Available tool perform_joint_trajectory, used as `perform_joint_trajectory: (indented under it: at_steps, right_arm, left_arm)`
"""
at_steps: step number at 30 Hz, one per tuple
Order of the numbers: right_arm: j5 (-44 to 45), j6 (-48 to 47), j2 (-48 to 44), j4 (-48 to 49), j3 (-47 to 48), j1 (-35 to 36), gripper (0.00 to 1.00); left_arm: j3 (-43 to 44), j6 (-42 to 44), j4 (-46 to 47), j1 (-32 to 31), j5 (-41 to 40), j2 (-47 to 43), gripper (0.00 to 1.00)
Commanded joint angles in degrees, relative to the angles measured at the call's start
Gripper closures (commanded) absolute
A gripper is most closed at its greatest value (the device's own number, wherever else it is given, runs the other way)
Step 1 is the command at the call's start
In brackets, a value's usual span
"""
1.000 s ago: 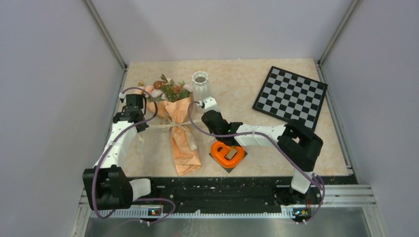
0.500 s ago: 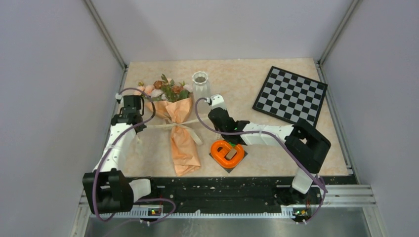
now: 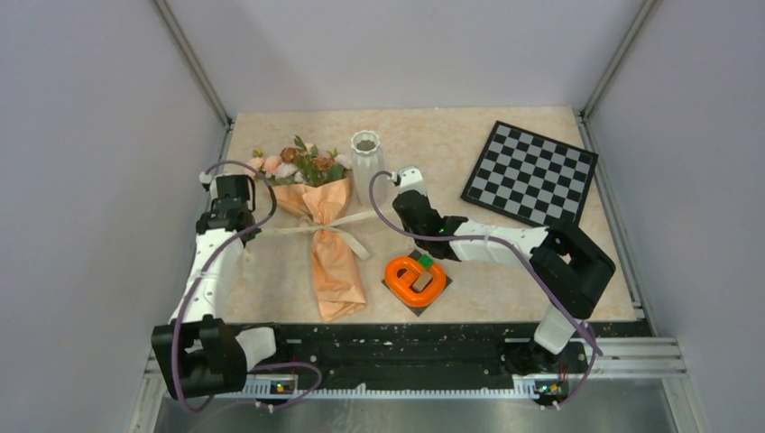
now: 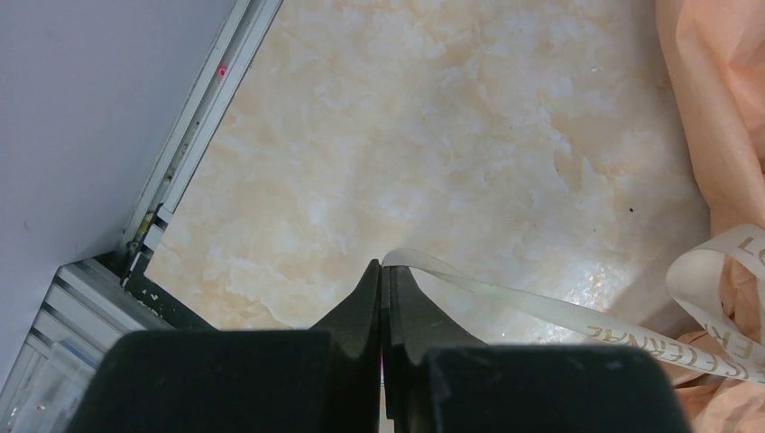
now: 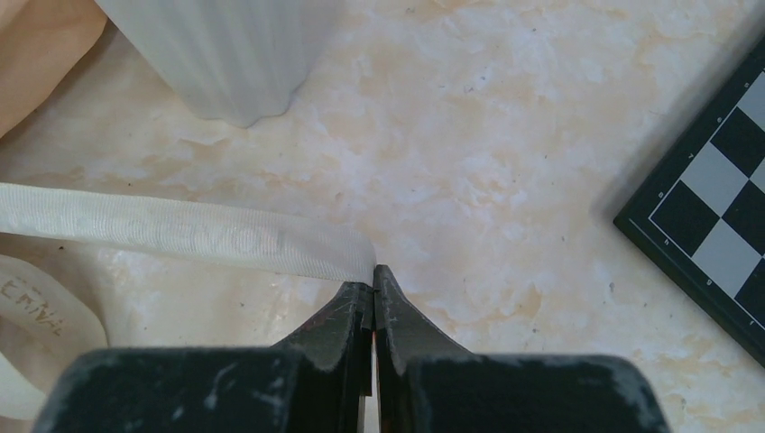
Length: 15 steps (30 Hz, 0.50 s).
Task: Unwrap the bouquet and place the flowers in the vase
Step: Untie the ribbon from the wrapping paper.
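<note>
Matt, creased paper bouquet (image 3: 334, 262), woven fabric ribbon (image 5: 180, 236), ribbed, perhaps ceramic vase (image 5: 225, 54), glossy marbled tabletop (image 4: 451, 135).

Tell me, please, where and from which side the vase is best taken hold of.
Probably the vase by its ribbed body, just below the rim, coming from the right: it stands upright, and the flowers crowd its left side. The right gripper, now shut on the ribbon, is nearest.
</note>
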Motion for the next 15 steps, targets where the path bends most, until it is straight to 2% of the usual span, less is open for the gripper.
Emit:
perform_joint_trajectory:
  at_steps: [1,15]
  right_arm:
    - [0.9,-1.0,-3.3,0.3,-0.2,-0.6,1.00]
    - [1.9,-1.4,-5.7,-0.5,-1.6,-3.1,1.00]
  left_arm:
    - [-0.6,-0.9,2.0,0.9,-1.2,-2.0,1.00]
    - [2.9,-1.8,-0.2,2.6,-0.2,-6.4,1.00]
